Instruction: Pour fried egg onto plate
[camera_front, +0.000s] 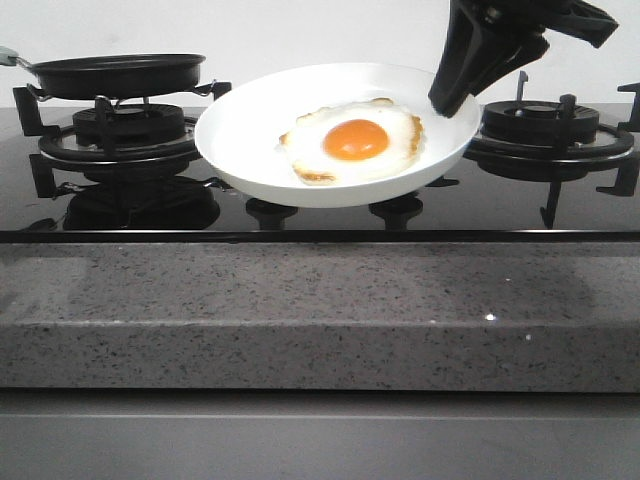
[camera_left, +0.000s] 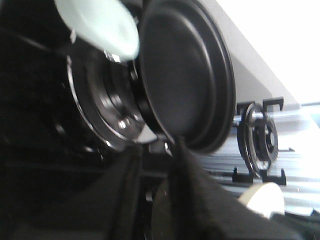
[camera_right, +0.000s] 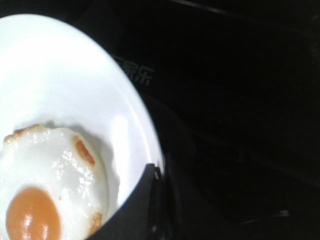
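Since the fried egg (camera_front: 352, 143) already lies flat in the glossy plate (camera_front: 250, 120), which my right gripper (camera_front: 452, 98) holds pinched by its right rim above the middle of the hob (camera_front: 300, 222), I judge the egg soft, light and prone to slide, and the plate stiff, breakable and best held level by that rim. Farther back on the left burner sits the black pan (camera_front: 117, 74), and my left gripper (camera_left: 160, 165) is not clamped on its handle. The right wrist view shows faint Chinese characters (camera_right: 134, 73) on the dark glass, possibly "家乐", too dim to be sure.
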